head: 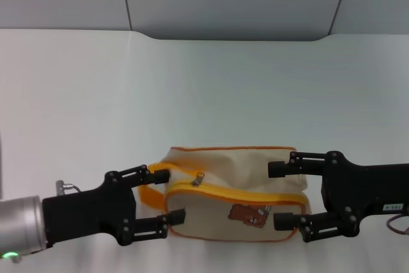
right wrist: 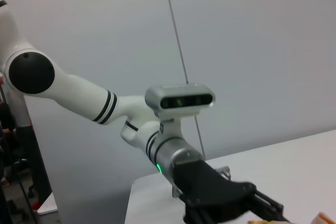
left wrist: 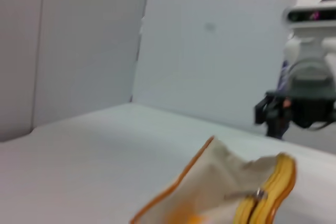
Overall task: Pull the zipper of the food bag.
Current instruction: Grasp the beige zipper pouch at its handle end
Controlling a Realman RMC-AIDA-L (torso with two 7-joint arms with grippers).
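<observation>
- I have the food bag (head: 233, 195) lying near the front edge of the bench (head: 204, 87), about midway along it, with both arms reaching in from the front corners.
- My left gripper (head: 169, 196) stands open at the bag's left end, one finger at the orange loop handle (head: 151, 194) up top, the other low against the front face; I judge it is not clamping anything yet.
- My right gripper (head: 285, 195) is also spread open, its fingers bracketing the bag's right end, one over the top panel and one at the front lower corner.
- To do this step well, I would close the left gripper on the bag body to anchor it, then bring the right fingers onto the silver pull tab (head: 198, 179), not the loop handle beside it, and draw along the line of the zipper (head: 255, 194).
- The bag is cream fabric with orange piping, slightly slumped, with a brown bear print (head: 248, 214) on the front; the yellow zipper tape curves across its upper front.
- In the left wrist view the tab (left wrist: 258, 194) sits at the tape's bend and the zipper (left wrist: 273, 192) looks closed there.
</observation>
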